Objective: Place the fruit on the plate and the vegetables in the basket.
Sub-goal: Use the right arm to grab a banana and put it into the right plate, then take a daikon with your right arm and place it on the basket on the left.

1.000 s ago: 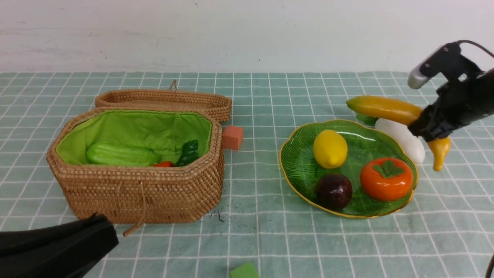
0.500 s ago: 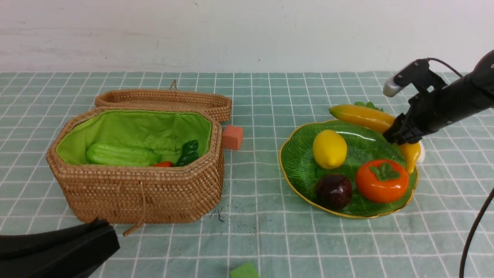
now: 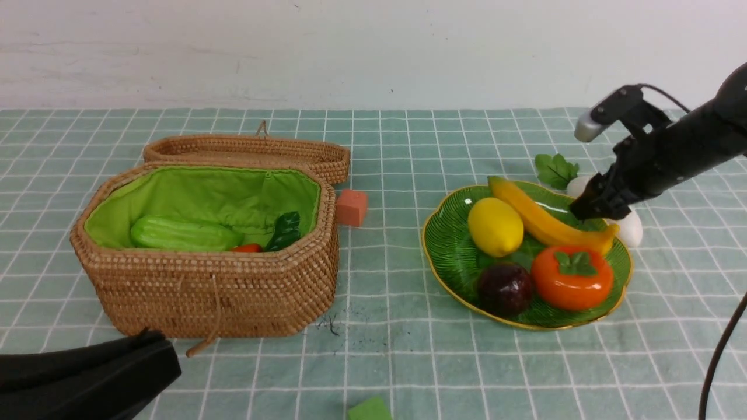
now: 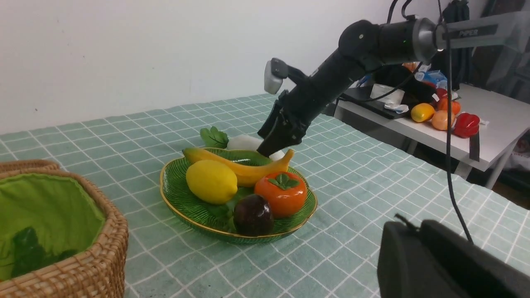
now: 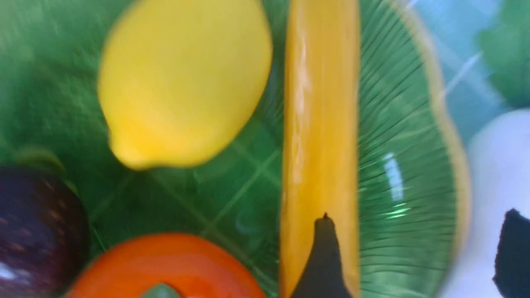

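The green plate [image 3: 449, 256] holds the fruit: a lemon [image 3: 495, 226], a mangosteen [image 3: 505, 289], a persimmon [image 3: 572, 277] and a banana [image 3: 543, 221] lying across its back. My right gripper [image 3: 586, 210] hovers open just over the banana's right end. In the right wrist view one finger [image 5: 325, 256] overlaps the banana [image 5: 319, 124]; the gap spans the bare plate rim [image 5: 414, 174]. A white radish [image 3: 631, 228] lies behind the plate. The basket [image 3: 222, 291] holds a green gourd [image 3: 184, 233] and a carrot [image 3: 246, 248]. My left gripper [image 3: 166, 356] rests shut and empty at the front left.
The basket lid [image 3: 251, 150] lies behind the basket. An orange cube [image 3: 352, 207] sits between basket and plate, and a green cube [image 3: 369, 409] at the front edge. The left wrist view shows a side table [image 4: 488, 124] with other toy produce beyond the right edge.
My right gripper carried the banana left and down onto the plate, then opened and let it go. The persimmon shifted slightly left. The left arm stayed still.
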